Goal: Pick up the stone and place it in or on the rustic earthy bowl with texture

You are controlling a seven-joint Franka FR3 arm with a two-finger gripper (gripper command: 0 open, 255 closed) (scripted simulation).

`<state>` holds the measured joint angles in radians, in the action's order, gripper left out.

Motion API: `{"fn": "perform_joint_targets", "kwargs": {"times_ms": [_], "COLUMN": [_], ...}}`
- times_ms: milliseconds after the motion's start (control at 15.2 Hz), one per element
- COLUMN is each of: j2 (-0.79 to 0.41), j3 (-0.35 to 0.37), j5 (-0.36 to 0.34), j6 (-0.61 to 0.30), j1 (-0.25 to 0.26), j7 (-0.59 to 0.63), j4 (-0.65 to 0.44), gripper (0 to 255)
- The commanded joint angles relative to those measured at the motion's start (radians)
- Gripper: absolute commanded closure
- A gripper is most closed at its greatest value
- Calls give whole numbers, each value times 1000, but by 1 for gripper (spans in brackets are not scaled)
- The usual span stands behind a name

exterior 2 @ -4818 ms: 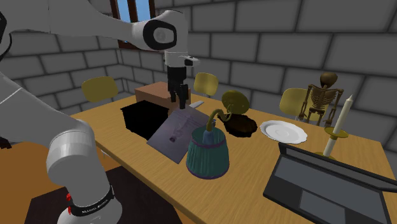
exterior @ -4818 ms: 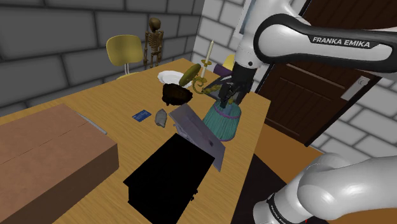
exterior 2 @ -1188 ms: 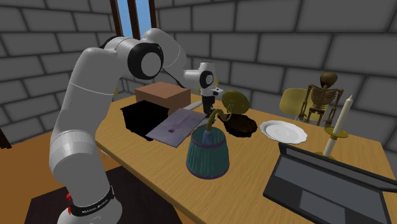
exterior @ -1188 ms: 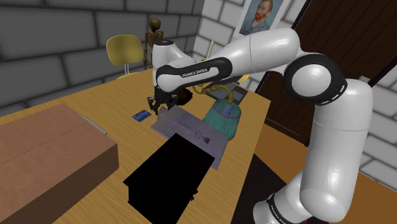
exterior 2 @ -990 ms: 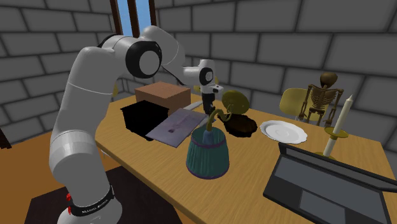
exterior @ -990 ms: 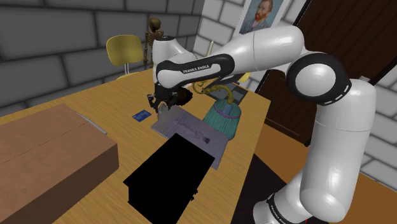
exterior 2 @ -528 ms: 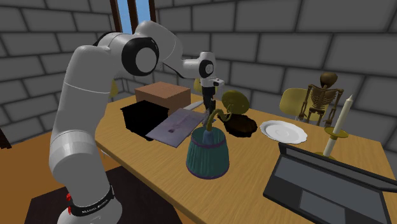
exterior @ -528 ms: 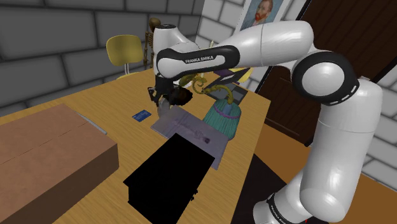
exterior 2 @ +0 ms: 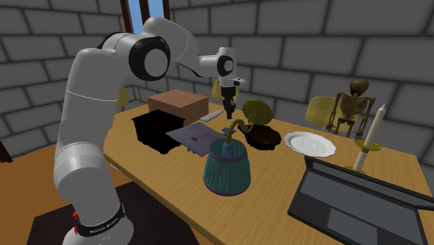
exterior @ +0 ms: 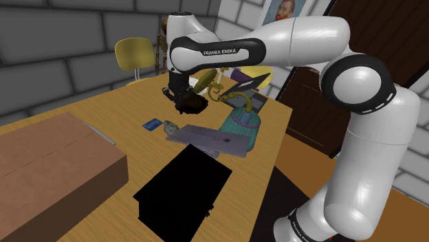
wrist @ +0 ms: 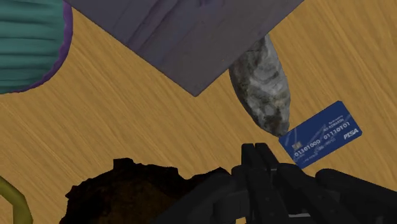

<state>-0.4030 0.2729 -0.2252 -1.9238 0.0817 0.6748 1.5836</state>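
Nearest the stand in the shoulder view sits a black box (exterior: 182, 189), w/ a brown box (exterior: 48, 161) at that view's left, both on the wooden tabletop (exterior: 117, 106). Just past the black box a flat grey-purple slab (exterior: 210, 137) lies on the tabletop, and a teal ribbed lampshade (exterior: 240, 124) stands at its far side. The stone (exterior: 170, 126), grey and mottled, lies on the tabletop, not in the bowl. In the wrist view the stone (wrist: 261, 86) has one end tucked under the slab's (wrist: 184, 32) corner, while its other end is just beside a blue card (wrist: 320, 133). Beyond the stone is the dark, rough bowl (exterior: 192, 104), w/ a curved yellow-green thing leaning over it. The hand (exterior: 180, 100) hangs over the bowl's near rim; seen from the wrist, the hand (wrist: 256, 147) is clenched on nothing, fingers meeting, well apart from the stone. In the second exterior view the bowl (exterior 2: 264, 138) sits between the lampshade (exterior 2: 227, 167) and a white plate (exterior 2: 309, 143); a candle (exterior 2: 368, 136) and an open laptop (exterior 2: 362, 202) are towards that view's right. Behind the tabletop: a yellow chair (exterior: 134, 55) & a skeleton (exterior: 163, 41) by the grey brick wall
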Motion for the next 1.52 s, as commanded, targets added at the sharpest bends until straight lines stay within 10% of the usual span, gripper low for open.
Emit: {"fn": "perform_joint_targets", "kwargs": {"times_ms": [0, 66, 528, 1452], "j2": [0, 0, -92, -142], "j3": [0, 0, 10, -3], "j5": [0, 0, -38, -60], "j6": [0, 0, -193, -270], "j1": [0, 0, 21, 22], "j7": [0, 0, -14, -1], "j4": [0, 0, 91, 120], "gripper": [255, 0, 0, 0]}}
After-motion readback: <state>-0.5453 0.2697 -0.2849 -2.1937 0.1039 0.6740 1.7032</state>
